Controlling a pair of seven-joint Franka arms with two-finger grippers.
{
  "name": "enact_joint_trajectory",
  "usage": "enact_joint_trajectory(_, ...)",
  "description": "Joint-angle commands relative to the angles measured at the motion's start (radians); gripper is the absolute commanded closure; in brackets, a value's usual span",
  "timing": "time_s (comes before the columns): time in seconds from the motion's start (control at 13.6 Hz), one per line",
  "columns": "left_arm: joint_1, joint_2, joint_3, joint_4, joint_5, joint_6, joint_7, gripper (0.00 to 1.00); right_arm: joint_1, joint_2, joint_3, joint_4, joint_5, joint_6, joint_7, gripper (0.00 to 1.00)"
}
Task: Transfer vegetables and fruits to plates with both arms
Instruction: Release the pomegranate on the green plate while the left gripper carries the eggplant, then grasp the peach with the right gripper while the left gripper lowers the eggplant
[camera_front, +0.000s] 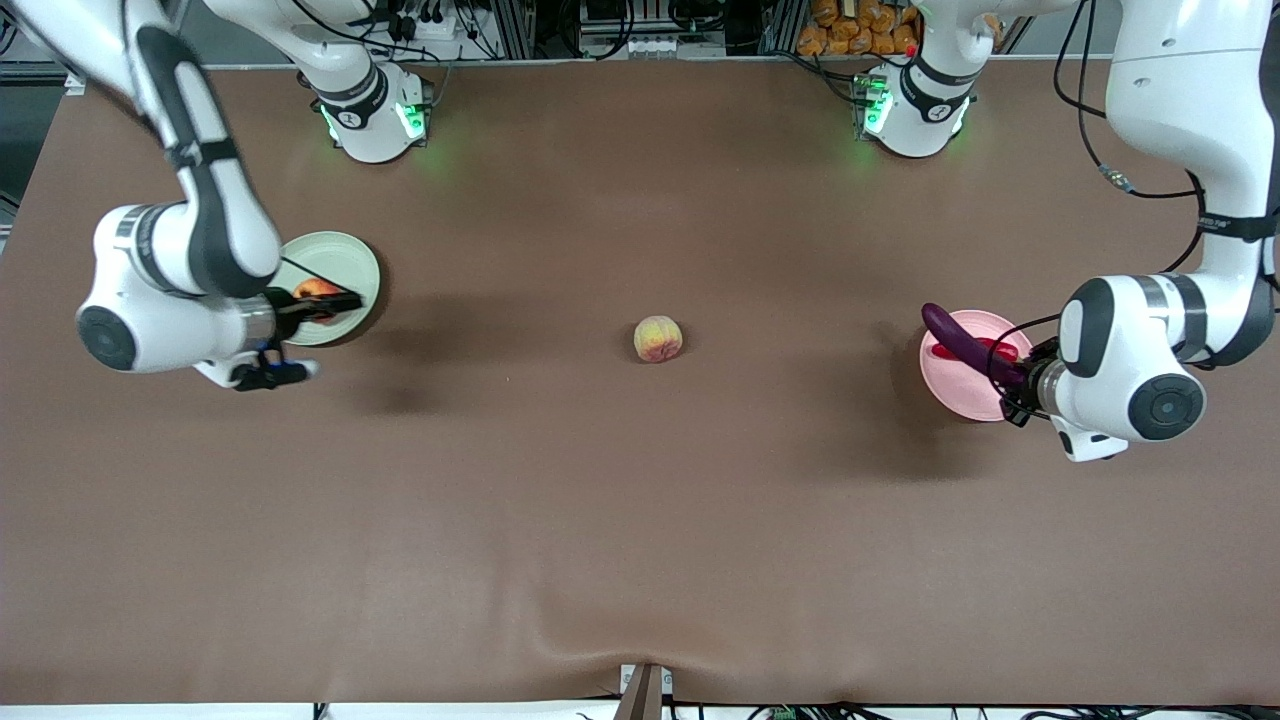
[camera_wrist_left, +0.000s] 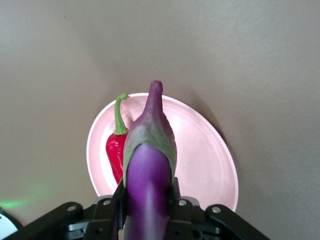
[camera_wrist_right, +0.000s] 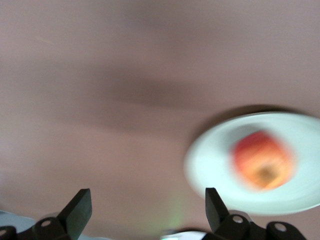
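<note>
My left gripper (camera_wrist_left: 146, 200) is shut on the long purple eggplant (camera_wrist_left: 149, 150), held over the pale pink plate (camera_wrist_left: 205, 155) with its stem end pointing away from the fingers. The red chili pepper (camera_wrist_left: 116, 150) lies on that plate beside it. From the front, the eggplant (camera_front: 955, 340) slants across the pink plate (camera_front: 965, 395) from the left gripper (camera_front: 1020, 378). My right gripper (camera_front: 345, 302) is open and holds nothing, over the pale green plate (camera_front: 345, 255). The red-orange fruit (camera_wrist_right: 262, 160) sits on the green plate (camera_wrist_right: 300, 200), off to one side of the right gripper (camera_wrist_right: 146, 207). The peach (camera_front: 657, 338) lies mid-table.
Brown mat covers the table (camera_front: 640, 520). The two arm bases (camera_front: 375, 115) (camera_front: 915, 105) stand along the edge farthest from the front camera. A small fixture (camera_front: 645, 690) sits at the nearest edge.
</note>
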Motion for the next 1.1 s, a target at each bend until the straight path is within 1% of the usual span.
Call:
enact_joint_trajectory(0.0,0.021,0.022,-0.011,-0.009,0.026,0.020,-0.115,1.00,0.167,0.040,-0.014,0.108,0.135,-0.023,0.290,0.00)
enact_joint_trajectory(0.07,0.040,0.028,-0.011,-0.006,0.017,0.020,-0.135,1.00,0.227,0.073,-0.014,0.157,0.177,-0.002,0.411,0.00)
enact_joint_trajectory(0.22,0.054,0.034,-0.011,-0.006,0.017,0.044,-0.152,1.00,0.322,0.145,-0.014,0.244,0.223,0.060,0.615,0.00)
enact_joint_trajectory(0.29,0.055,0.046,-0.011,-0.005,0.015,0.055,-0.157,1.00,0.377,0.176,-0.014,0.263,0.245,0.118,0.709,0.00)
enact_joint_trajectory(0.44,0.052,0.065,-0.011,0.000,0.017,0.078,-0.181,1.00,0.437,0.227,-0.013,0.262,0.292,0.251,0.849,0.00)
enact_joint_trajectory(0.59,0.051,0.074,-0.011,0.000,0.020,0.079,-0.183,1.00,0.480,0.274,-0.014,0.255,0.366,0.355,1.013,0.00)
enact_joint_trajectory(0.66,0.055,0.075,-0.011,0.000,0.020,0.079,-0.183,0.77,0.503,0.296,-0.014,0.248,0.377,0.412,1.101,0.00)
enact_joint_trajectory(0.73,0.058,0.077,-0.011,-0.002,0.022,0.079,-0.182,0.18,0.531,0.302,-0.014,0.228,0.377,0.474,1.194,0.00)
enact_joint_trajectory(0.81,0.057,0.077,-0.011,-0.002,0.023,0.079,-0.183,0.00,0.562,0.302,-0.014,0.200,0.377,0.535,1.270,0.00)
enact_joint_trajectory(0.88,0.054,0.076,-0.011,0.000,0.022,0.076,-0.185,0.00,0.583,0.307,-0.014,0.197,0.375,0.572,1.306,0.00)
enact_joint_trajectory(1.03,0.055,0.069,-0.011,0.003,0.023,0.070,-0.183,0.00,0.589,0.322,-0.014,0.186,0.377,0.598,1.319,0.00)
